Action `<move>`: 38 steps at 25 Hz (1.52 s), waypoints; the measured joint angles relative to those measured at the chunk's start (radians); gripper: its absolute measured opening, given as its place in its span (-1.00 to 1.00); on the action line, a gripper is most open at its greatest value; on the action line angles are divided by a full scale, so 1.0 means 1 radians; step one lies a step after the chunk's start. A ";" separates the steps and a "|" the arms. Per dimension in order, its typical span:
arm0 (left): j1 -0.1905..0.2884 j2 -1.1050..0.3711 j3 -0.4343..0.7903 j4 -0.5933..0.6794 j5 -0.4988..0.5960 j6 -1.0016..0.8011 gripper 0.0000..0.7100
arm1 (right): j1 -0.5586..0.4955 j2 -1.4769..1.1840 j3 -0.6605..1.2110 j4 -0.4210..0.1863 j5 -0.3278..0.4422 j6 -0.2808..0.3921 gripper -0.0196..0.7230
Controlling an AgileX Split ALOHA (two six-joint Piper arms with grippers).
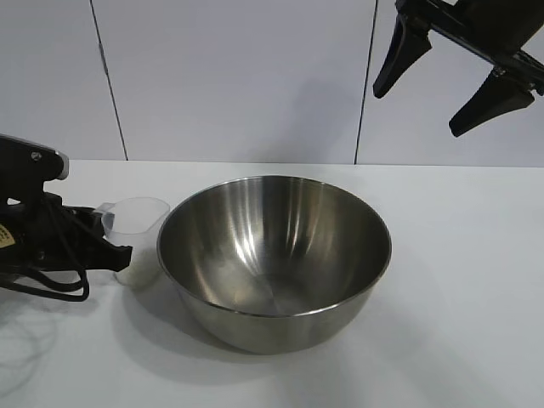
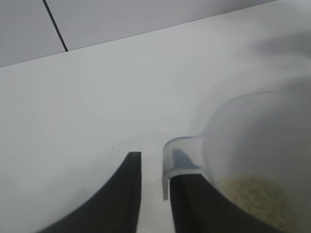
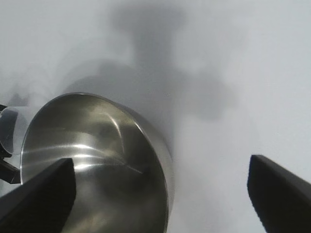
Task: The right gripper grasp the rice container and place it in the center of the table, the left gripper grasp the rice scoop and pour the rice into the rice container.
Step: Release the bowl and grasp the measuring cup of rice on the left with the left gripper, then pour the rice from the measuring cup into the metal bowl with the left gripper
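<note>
White wall panels stood behind the plain white table (image 1: 476, 280), which filled most of what we saw. Near its middle sat our large steel bowl (image 1: 274, 259), upright, its shiny inside bare of any grains that we could make out. High above the table, at the far right of the outside view, our right gripper (image 1: 442, 81) hung in the air with its two black fingers spread wide, holding nothing; from its own camera the bowl lay below it, with one fingertip in front of the bowl's inside and the other over bare table.

At the left edge our left gripper (image 1: 109, 240) reached in low, its fingers narrowed around the handle tab of the small frosted plastic cup (image 1: 140, 238). We saw the cup standing upright on the table, just beside the bowl's left wall. In the left wrist camera a low heap of pale rice (image 2: 257, 196) lay in the cup's bottom.
</note>
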 joint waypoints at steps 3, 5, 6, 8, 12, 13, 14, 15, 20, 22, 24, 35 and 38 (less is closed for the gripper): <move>0.000 0.000 0.000 0.000 0.000 -0.001 -0.93 | 0.000 0.020 0.000 0.000 0.000 0.007 0.83; 0.000 0.000 0.000 0.000 0.000 -0.002 -0.96 | 0.000 0.029 0.000 0.000 0.001 0.007 0.83; 0.000 0.000 0.000 0.000 0.000 -0.002 -0.96 | 0.000 0.032 0.000 0.000 0.001 0.008 0.83; 0.000 0.000 0.000 0.001 0.000 -0.002 -0.96 | 0.000 0.033 0.000 0.000 0.001 0.010 0.83; 0.000 -0.032 0.000 0.016 0.004 0.031 -0.97 | 0.000 0.033 0.000 0.000 0.001 0.010 0.83; 0.000 -0.048 0.000 0.027 0.004 0.044 -0.97 | 0.000 0.034 0.000 0.000 0.001 0.010 0.83; 0.000 -0.061 0.000 0.041 0.004 0.053 -0.97 | 0.000 0.034 0.000 0.000 0.001 0.010 0.83; 0.000 -0.073 0.000 0.054 0.004 0.063 -0.97 | 0.000 0.034 0.000 0.000 0.001 0.010 0.83; 0.009 -0.144 0.000 0.098 0.004 0.102 -0.97 | 0.000 0.034 0.000 0.000 0.013 0.003 0.83; 0.030 -0.173 0.000 0.130 0.004 0.104 -0.97 | 0.000 0.034 0.000 0.000 0.022 -0.002 0.83; 0.055 -0.206 0.001 0.171 0.004 0.104 -0.97 | 0.000 0.034 0.000 0.000 0.028 -0.005 0.83; 0.085 -0.373 -0.098 0.381 0.303 0.149 -0.97 | 0.000 0.034 0.000 0.000 0.029 -0.010 0.83; 0.085 -0.385 -0.154 0.433 0.400 0.149 -0.97 | 0.000 0.034 0.000 0.000 0.029 -0.010 0.83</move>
